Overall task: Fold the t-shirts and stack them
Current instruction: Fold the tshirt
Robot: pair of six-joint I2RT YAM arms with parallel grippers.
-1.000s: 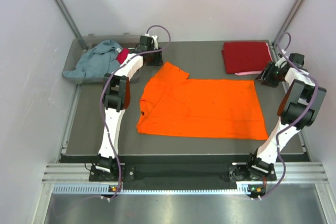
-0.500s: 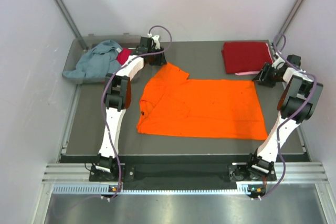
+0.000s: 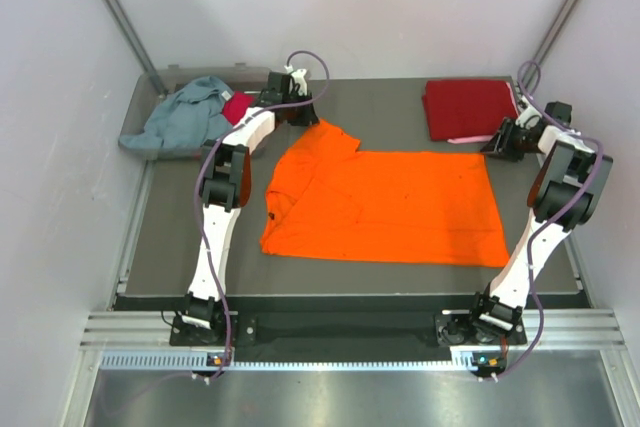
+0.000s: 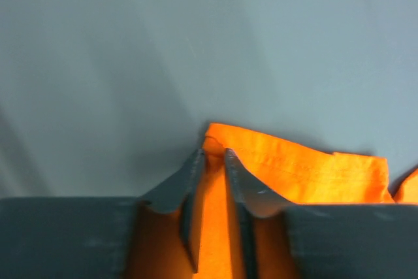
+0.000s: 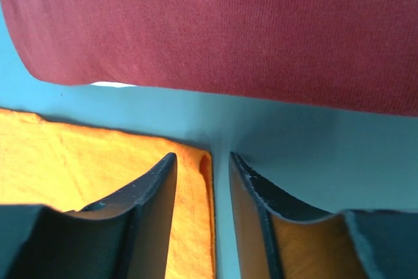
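The orange t-shirt (image 3: 385, 207) lies flat on the dark table (image 3: 390, 102), collar to the left. At its upper sleeve tip, my left gripper (image 3: 300, 117) is down on the table. In the left wrist view that gripper (image 4: 212, 155) has its jaws pinched on a fold of the orange cloth (image 4: 300, 171). My right gripper (image 3: 497, 147) sits at the shirt's far right corner. Its jaws (image 5: 201, 156) straddle the orange hem corner (image 5: 78, 161), with a gap still showing beside the right finger. A folded dark red t-shirt (image 3: 470, 107) lies just beyond it.
A clear bin (image 3: 140, 137) at the back left holds a grey-blue t-shirt (image 3: 185, 117) and a magenta one (image 3: 235, 105). A pink edge (image 3: 470, 138) peeks from under the dark red shirt (image 5: 228, 24). Walls close in on both sides of the table.
The left gripper has shifted a little to the right and closed on the sleeve tip. The right gripper has slid toward the shirt's corner and its jaws have narrowed.
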